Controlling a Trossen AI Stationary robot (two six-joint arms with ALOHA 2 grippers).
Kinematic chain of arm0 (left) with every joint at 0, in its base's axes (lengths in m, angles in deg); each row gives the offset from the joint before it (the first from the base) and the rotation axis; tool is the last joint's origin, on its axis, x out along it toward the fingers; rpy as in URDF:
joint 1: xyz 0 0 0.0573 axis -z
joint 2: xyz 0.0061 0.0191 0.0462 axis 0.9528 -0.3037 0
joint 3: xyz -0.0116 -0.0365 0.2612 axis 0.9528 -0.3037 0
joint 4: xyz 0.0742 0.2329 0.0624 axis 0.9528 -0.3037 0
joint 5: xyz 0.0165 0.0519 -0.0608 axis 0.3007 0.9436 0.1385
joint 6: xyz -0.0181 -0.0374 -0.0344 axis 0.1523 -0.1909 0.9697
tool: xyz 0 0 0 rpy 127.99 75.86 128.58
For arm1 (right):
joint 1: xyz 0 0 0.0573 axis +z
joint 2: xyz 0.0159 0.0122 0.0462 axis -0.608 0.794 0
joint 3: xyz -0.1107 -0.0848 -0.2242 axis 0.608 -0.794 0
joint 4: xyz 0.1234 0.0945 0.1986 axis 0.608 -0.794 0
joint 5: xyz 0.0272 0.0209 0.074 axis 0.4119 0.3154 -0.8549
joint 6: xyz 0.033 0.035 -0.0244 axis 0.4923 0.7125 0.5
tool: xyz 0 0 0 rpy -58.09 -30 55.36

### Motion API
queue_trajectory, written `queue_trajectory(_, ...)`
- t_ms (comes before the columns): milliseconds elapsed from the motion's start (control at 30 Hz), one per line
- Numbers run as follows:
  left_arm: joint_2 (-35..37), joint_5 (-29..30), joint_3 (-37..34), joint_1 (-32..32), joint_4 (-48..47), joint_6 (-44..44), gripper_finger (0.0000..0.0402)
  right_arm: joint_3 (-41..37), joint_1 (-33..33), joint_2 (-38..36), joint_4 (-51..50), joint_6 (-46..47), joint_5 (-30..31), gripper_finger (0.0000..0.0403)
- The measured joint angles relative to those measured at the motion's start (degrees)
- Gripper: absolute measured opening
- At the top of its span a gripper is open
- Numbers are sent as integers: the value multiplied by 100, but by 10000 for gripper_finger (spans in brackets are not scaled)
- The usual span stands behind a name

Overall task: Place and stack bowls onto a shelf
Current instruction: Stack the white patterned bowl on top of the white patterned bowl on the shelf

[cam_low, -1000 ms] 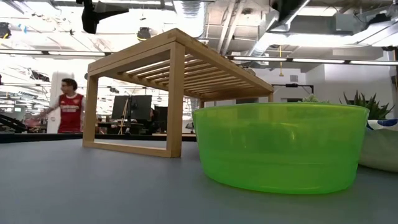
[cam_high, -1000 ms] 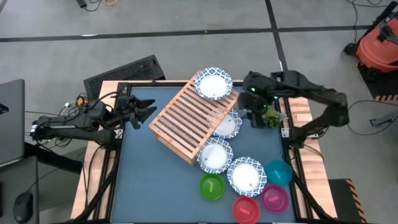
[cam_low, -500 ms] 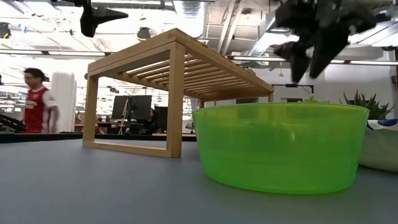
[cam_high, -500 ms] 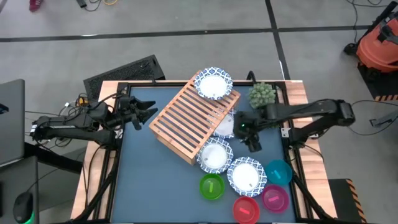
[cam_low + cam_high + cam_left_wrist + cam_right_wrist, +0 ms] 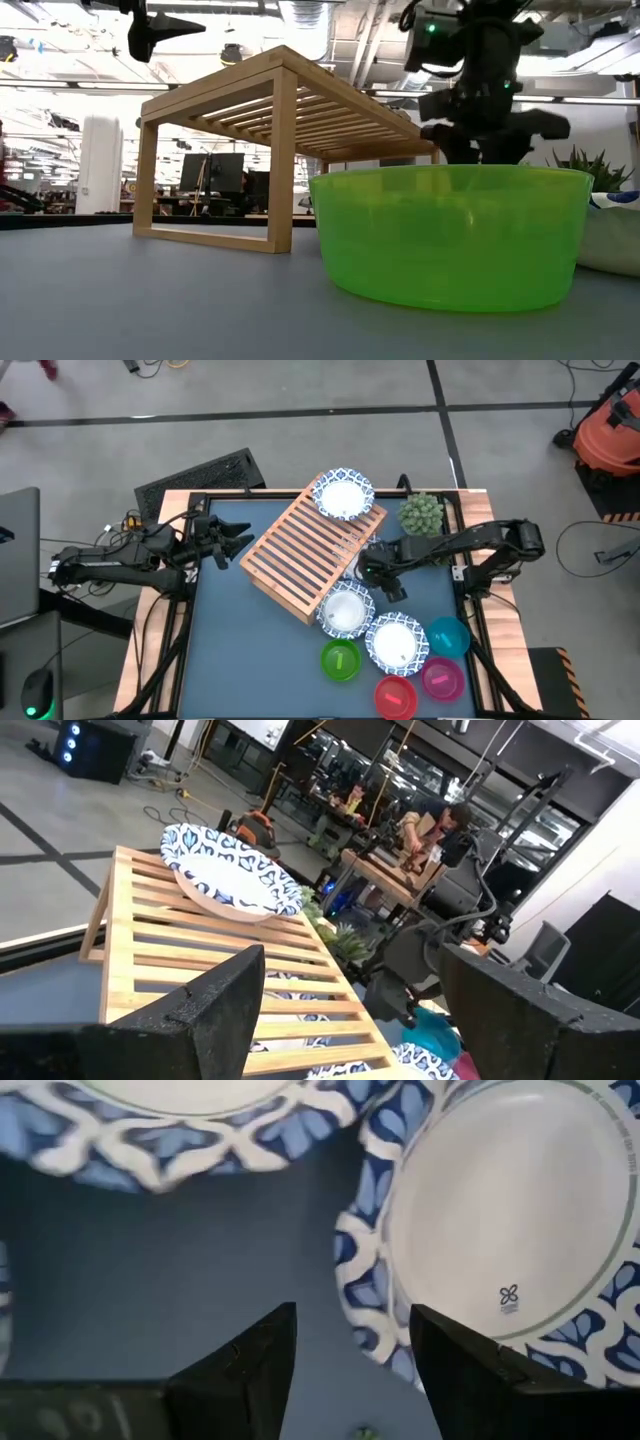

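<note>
The light-wood slatted shelf (image 5: 310, 555) stands on its legs on the blue table. One blue-rimmed white bowl (image 5: 342, 495) rests on its far end (image 5: 232, 872). A second (image 5: 368, 560) lies on the table, partly under the shelf's right edge. Two more (image 5: 345, 610) (image 5: 397, 641) sit nearer. The green (image 5: 340, 660), red (image 5: 396, 696), magenta (image 5: 441, 678) and teal (image 5: 449, 637) bowls stand along the near right. My right gripper (image 5: 382, 576) hangs open, pointing down, over the table between two patterned bowls (image 5: 500, 1230) (image 5: 200, 1120). My left gripper (image 5: 236, 540) waits open left of the shelf.
A small potted plant (image 5: 422, 513) stands at the table's far right edge, behind my right arm. The green bowl (image 5: 450, 235) fills the low view's foreground, with the shelf (image 5: 280, 130) behind it. Bare blue table (image 5: 250, 650) lies on the near left.
My right arm has swung from over the plant toward the near and left, and has dropped low. Its gripper now hangs beside the shelf's right edge, above the bowls there. The plant has come into view. No bowl has moved.
</note>
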Motion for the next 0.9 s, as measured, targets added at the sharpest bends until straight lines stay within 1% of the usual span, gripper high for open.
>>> queue_trajectory(200, -2, 24, 0, 0, -1, 0, 281, 2, 8, 205, 256, -202, 20, 220)
queue_trajectory(367, -2, 24, 0, 0, -2, 135, 281, 4, 8, 524, 297, -274, 54, 220)
queue_trajectory(500, 0, 24, 0, 0, -5, 169, 281, 4, 33, 741, 322, -216, 552, 206)
queue_trajectory(567, -2, 24, 0, 0, -7, 204, 281, 4, 54, 780, 322, -210, 684, 186)
queue_trajectory(633, 0, 24, 0, 0, -4, 216, 281, 4, 59, 759, 288, -208, 710, 158)
queue_trajectory(833, 0, 24, 0, 0, -10, 216, 281, 4, 159, 418, 187, -162, 738, 47)
queue_trajectory(900, 0, 24, 0, 0, -38, 216, 281, 6, 185, 244, 88, -79, 719, 20)
